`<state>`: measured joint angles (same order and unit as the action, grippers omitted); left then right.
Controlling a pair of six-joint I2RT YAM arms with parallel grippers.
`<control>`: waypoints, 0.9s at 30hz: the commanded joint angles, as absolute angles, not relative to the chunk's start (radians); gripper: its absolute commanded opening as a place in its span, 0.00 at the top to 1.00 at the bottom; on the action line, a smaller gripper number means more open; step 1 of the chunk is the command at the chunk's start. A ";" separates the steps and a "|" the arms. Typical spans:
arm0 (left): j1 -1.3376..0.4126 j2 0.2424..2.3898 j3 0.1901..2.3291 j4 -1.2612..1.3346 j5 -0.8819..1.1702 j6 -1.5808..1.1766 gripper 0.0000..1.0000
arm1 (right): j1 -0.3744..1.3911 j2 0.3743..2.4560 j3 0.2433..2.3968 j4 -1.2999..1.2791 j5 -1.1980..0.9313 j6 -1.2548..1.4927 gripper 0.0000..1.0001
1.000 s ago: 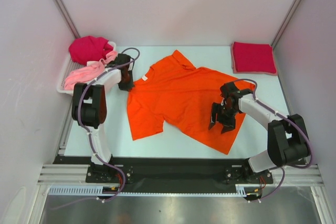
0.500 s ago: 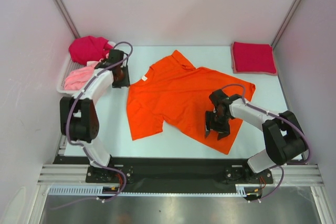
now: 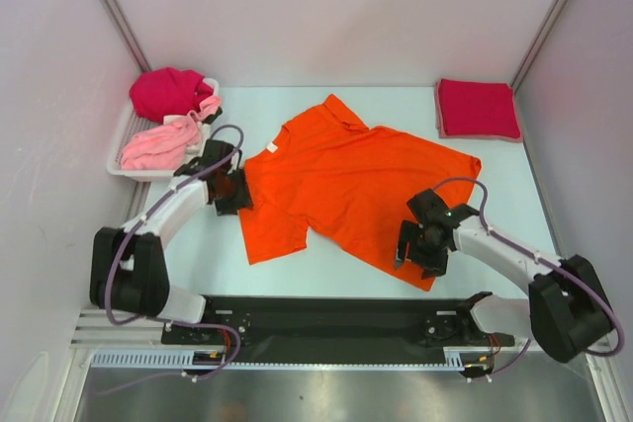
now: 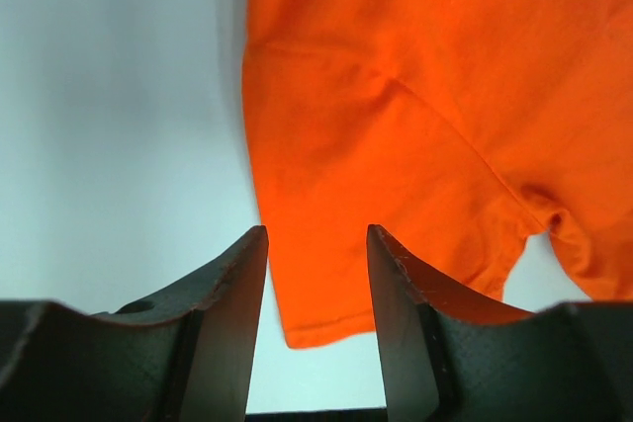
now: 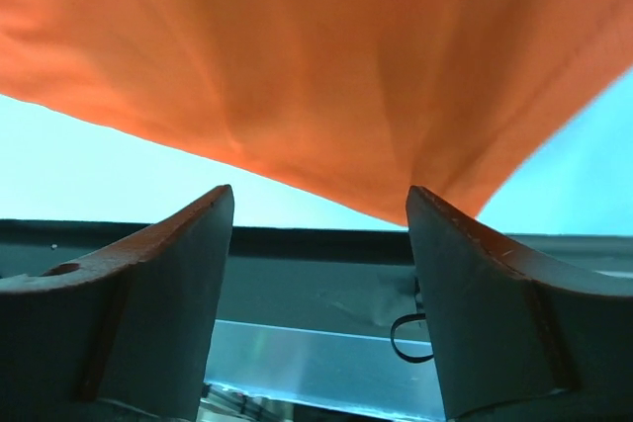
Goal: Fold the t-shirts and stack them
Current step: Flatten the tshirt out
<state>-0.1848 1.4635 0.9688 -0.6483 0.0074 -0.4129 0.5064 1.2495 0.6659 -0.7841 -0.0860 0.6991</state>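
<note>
On the pale table (image 3: 198, 244) we see a bright orange cloth t-shirt (image 3: 346, 180) spread flat at the middle. The small white tag (image 3: 271, 148) at its collar is too small for us to read. The left gripper (image 3: 232, 190) sits at the shirt's left sleeve edge, jaws apart. The right gripper (image 3: 420, 244) stands over the near right hem, jaws wide apart, hiding part of that corner. A folded crimson cloth t-shirt (image 3: 478, 108) lies far right. A crumpled magenta t-shirt (image 3: 168, 91) and a pale pink t-shirt (image 3: 156, 145) fill a white rectangular tray (image 3: 138, 175), their outlines hard to make out.
</note>
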 commanded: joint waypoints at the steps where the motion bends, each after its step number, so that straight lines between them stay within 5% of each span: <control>1: -0.146 1.352 0.887 -0.618 0.049 -0.535 0.50 | 0.497 1.174 0.614 -0.798 -0.054 0.784 0.24; 13: -0.074 1.184 0.580 -0.548 0.156 -0.767 0.44 | 0.313 0.945 0.499 -0.871 -0.046 0.844 0.18; 27: -0.075 1.219 0.546 -0.606 0.124 -0.801 0.54 | 0.253 0.931 0.517 -0.873 -0.071 0.787 0.18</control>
<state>-0.0780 1.2064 0.5362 -0.5644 0.1646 -0.7692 0.2626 0.9379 0.4873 -0.8585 -0.0689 0.8074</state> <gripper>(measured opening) 0.461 0.818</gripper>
